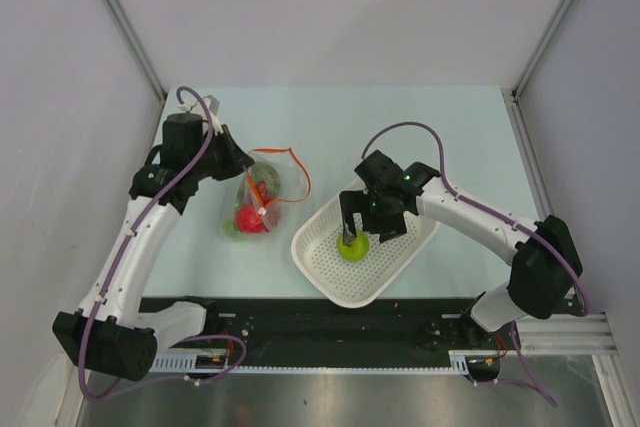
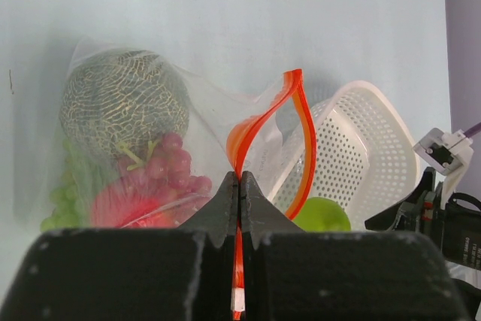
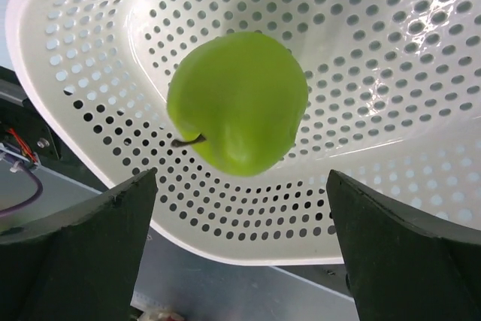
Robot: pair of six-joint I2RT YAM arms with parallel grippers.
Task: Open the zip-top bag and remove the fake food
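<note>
Left gripper (image 2: pixel 239 180) fingers clamp the orange zip strip (image 2: pixel 304 133) of the zip-top bag (image 2: pixel 199 103), which lies beside the white basket (image 3: pixel 391 73). Right gripper (image 3: pixel 240 186) fingers stand wide above the green apple (image 3: pixel 237 103) resting inside it. Lift straight clear, keeping the bag mouth agape.

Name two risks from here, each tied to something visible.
The left end effector pinches only the thin zip strip; it could slip, letting the zip-top bag sag shut over the fake food. The right end effector, open, straddles the green apple in the basket; lifting away could knock it out.
</note>
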